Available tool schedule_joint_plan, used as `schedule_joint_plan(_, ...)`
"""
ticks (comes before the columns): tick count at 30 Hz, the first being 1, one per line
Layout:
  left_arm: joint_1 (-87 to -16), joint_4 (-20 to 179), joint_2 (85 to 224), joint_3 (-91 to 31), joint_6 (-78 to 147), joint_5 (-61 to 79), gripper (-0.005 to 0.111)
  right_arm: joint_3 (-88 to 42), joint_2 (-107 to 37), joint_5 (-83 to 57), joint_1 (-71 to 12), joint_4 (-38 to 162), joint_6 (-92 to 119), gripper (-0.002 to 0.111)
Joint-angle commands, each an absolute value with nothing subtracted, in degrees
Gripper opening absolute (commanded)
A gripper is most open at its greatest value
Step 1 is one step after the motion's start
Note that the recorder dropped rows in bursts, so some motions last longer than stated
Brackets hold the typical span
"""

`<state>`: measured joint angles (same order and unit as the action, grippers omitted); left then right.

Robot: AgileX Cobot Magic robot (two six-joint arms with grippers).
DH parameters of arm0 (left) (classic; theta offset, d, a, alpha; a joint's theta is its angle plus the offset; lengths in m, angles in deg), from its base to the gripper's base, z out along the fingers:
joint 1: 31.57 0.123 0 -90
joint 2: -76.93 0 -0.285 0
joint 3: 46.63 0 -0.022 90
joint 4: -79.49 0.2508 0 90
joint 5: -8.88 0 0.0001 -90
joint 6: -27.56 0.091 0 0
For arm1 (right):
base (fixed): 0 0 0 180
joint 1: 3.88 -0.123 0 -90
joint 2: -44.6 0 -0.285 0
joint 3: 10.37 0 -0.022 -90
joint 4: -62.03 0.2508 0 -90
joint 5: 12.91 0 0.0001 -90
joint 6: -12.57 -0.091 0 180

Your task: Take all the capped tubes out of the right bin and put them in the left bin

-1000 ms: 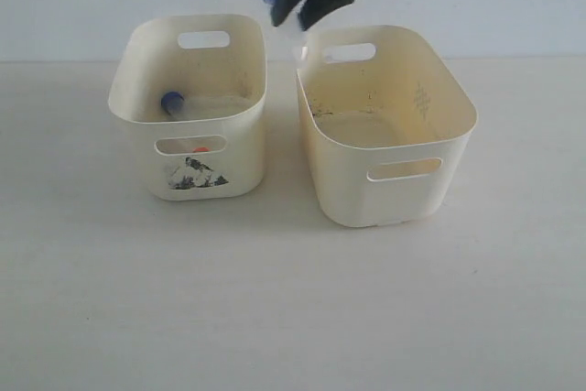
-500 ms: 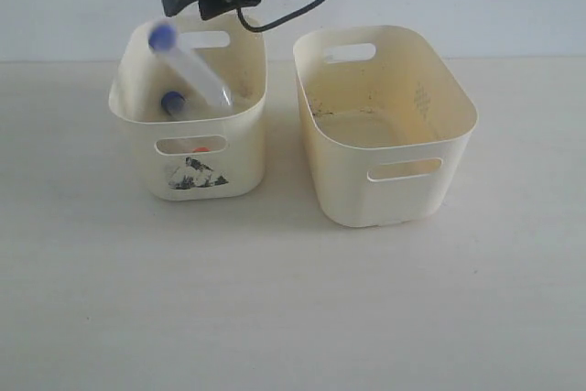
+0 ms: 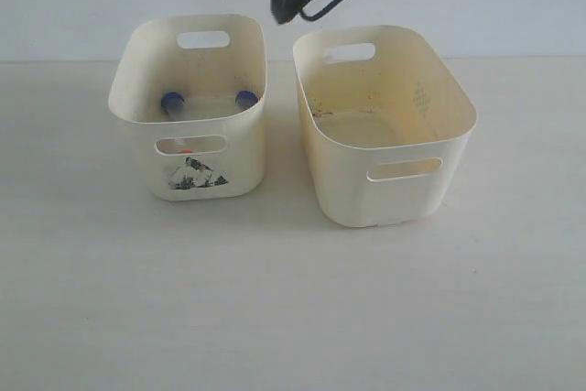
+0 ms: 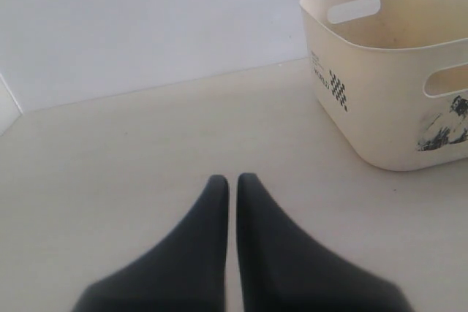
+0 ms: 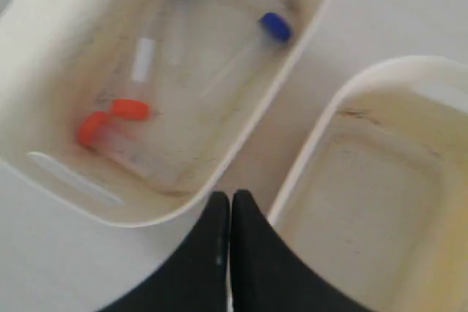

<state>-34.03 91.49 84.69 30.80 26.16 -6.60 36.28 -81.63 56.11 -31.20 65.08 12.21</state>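
one black mountain print on left bin

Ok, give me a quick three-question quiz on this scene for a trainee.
1. True or false: the right bin is empty.
2. How many blue caps show in the left bin? A one, B two, C three.
3. Fill in: the jaws on both arms are ____, holding nothing.
Key: 1 true; 2 B; 3 shut.
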Motion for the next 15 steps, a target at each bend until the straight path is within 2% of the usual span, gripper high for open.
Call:
schedule_joint_plan(1,-34.1,91.3,84.7,30.6,25.4,-6.1,0.004,33.7,-74.6,57.1,-30.5,57.5,10.2,0.0)
schedule_joint_plan(9,-34.1,91.3,84.7,30.6,25.4,-6.1,0.004,15.6,-60.1,57.1,-30.4,49.2,8.1,0.0)
schedule_joint_plan(15,-34.1,91.3,84.7,30.6,25.4,-6.1,0.004,11.7,-55.4,57.1,-30.4,48.0,7.5,0.0)
